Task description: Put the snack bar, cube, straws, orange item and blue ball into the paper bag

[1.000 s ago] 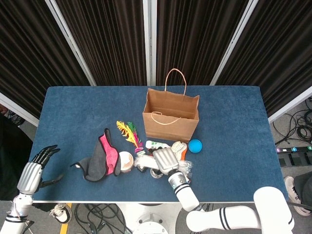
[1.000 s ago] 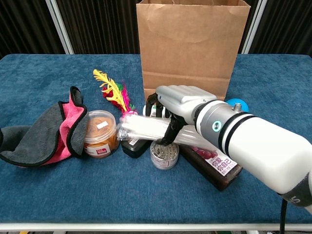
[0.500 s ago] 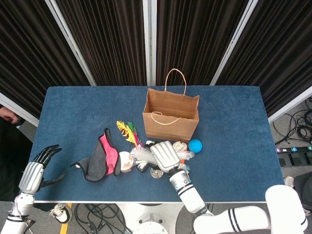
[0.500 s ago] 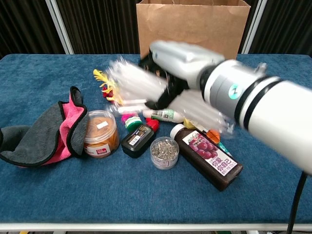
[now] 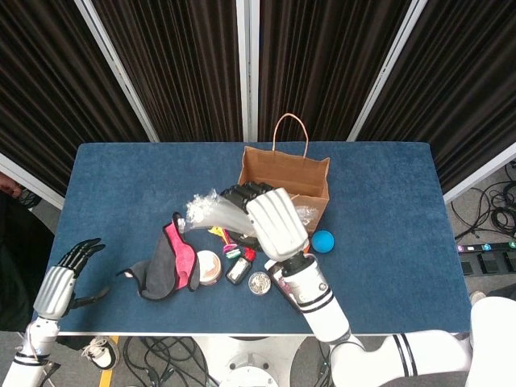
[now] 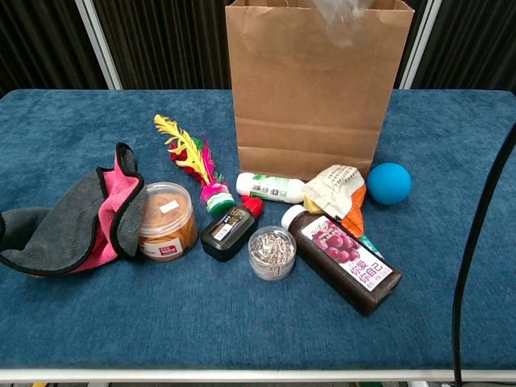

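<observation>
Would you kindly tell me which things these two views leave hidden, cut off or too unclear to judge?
- Paper bag interior: in the head view the right hand and the straws it holds cover part of the opening; the chest view shows only the outside.
- Straws, chest view: just a blurred tip at the top edge.
- Cube: not identifiable in either view.
- Left hand: head view only, small, at the table edge.

Dark pleated curtains (image 5: 177,64) hang behind the table's far edge, split by slanted white frame bars (image 5: 248,68). The table (image 5: 387,242) has a blue fabric top with a white near edge. Grey floor past the right edge, with black cables (image 5: 488,205) and a power strip (image 5: 488,246).
</observation>
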